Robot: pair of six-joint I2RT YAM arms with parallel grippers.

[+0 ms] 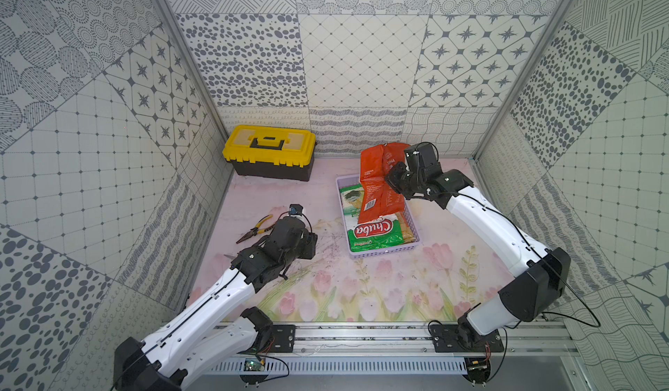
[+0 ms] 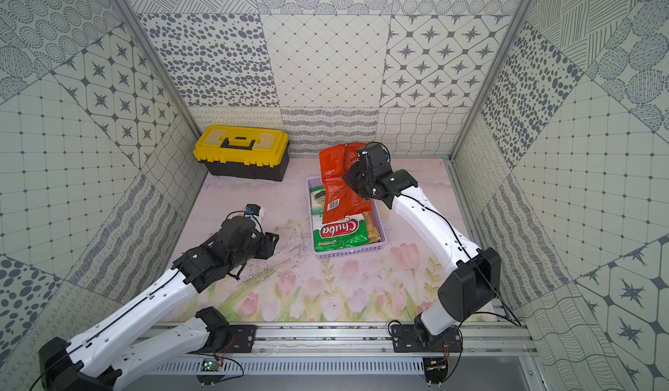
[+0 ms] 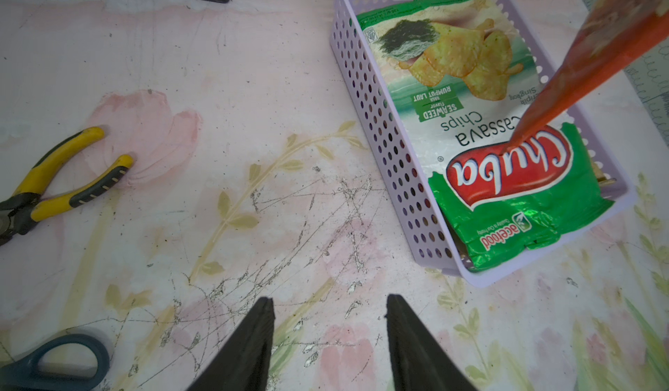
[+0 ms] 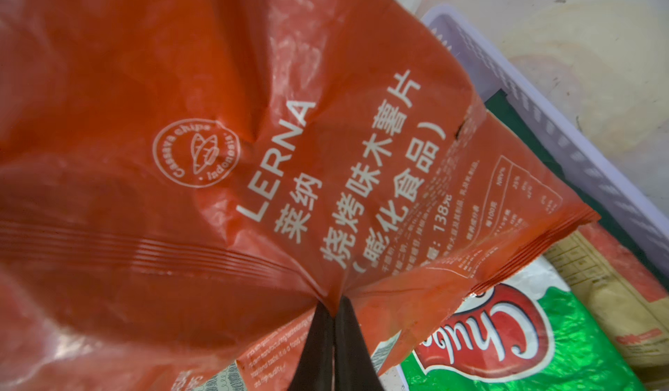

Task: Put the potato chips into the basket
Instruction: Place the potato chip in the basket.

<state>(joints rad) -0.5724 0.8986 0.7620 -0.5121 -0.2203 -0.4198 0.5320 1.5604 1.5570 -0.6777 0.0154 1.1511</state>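
Backdrop: patterned-tile booth, floral pink table [image 1: 325, 291];
Done: green-white "Chuba" bag [image 1: 369, 231] and tan bag [image 1: 407, 226] lie in lavender perforated plastic basket [image 1: 385, 253];
Right pincer [image 4: 333, 316]: clamped on orange-red crinkly bag [image 1: 376, 190], dangling over basket;
Left pincer [image 3: 329, 309]: half-spread, empty;
Remaining: drop it in

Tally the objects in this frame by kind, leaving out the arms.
Chip bags: 4 showing: orange-red bag, green-white bag, golden-tan bag, dark green bag (only a sliver)
Basket: 1
Toolbox: 1
Pliers: 1
Scissors: 1
Total: 8
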